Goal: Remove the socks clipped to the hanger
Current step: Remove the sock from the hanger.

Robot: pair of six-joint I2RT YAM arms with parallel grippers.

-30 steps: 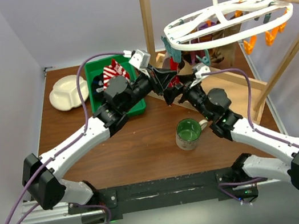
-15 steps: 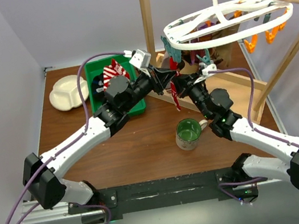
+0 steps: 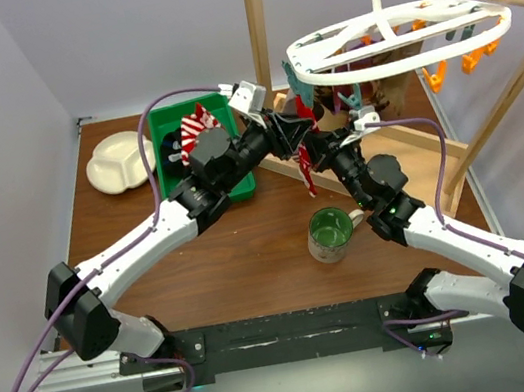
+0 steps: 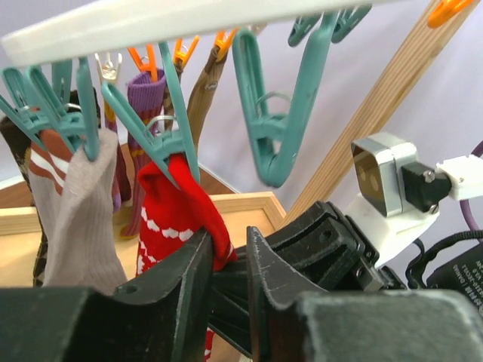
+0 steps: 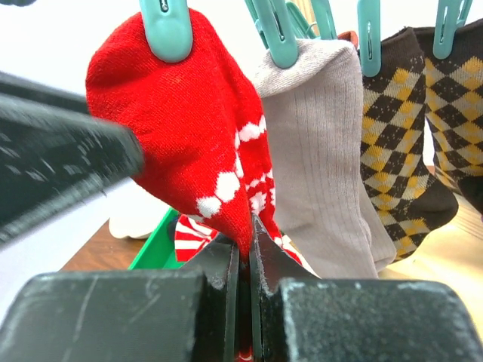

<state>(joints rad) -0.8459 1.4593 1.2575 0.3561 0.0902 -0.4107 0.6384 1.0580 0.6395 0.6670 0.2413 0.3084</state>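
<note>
The white oval hanger (image 3: 500, 20) hangs from a wooden pole, with socks clipped under its left end. A red sock with white dots (image 5: 189, 121) hangs from a teal clip (image 5: 167, 30). My right gripper (image 5: 245, 237) is shut on that sock's lower part. My left gripper (image 4: 229, 235) is just below the same clip (image 4: 162, 143). Its jaws stand a little apart, and the edge of the red sock (image 4: 170, 200) lies against the left finger. A grey sock (image 5: 317, 136) and brown checkered socks (image 5: 392, 143) hang beside it. In the top view both grippers meet at the red sock (image 3: 308, 169).
A green bin (image 3: 164, 132) holding a red-and-white striped sock (image 3: 197, 126) sits behind the left arm. A white divided plate (image 3: 119, 162) lies at the far left. A green mug (image 3: 330, 233) stands by the right arm. A wooden post (image 3: 257, 24) and base frame (image 3: 419, 163) surround the hanger.
The right gripper shut on the red sock. The left gripper's jaws have parted slightly, and it shifted a little toward the hanger.
</note>
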